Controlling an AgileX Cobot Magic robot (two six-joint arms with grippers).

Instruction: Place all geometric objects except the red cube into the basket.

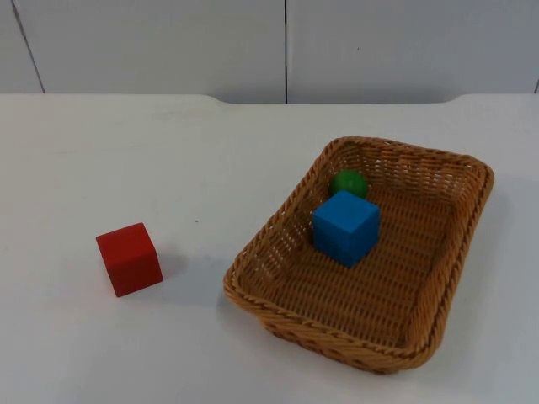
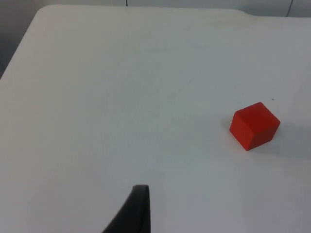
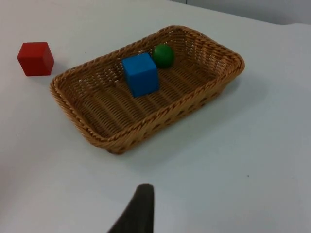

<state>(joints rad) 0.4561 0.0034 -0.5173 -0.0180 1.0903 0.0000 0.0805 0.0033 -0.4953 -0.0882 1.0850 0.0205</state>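
A woven basket (image 1: 253, 261) stands on the right half of the white table, and I see the same basket (image 3: 73, 104) in the right wrist view. Inside it lie a blue cube (image 1: 345, 227) and a green ball (image 1: 349, 183), touching each other; the blue cube (image 3: 140, 74) and green ball (image 3: 164, 55) sit toward one end. A red cube (image 1: 129, 258) rests alone on the table left of the basket. My left gripper (image 2: 137, 208) hangs over bare table, well apart from the red cube (image 2: 254, 125). My right gripper (image 3: 138, 208) is held back from the basket.
The grey partition wall (image 1: 286, 46) closes off the table's far side. Open white table top (image 1: 126, 160) lies around the red cube and between it and the basket.
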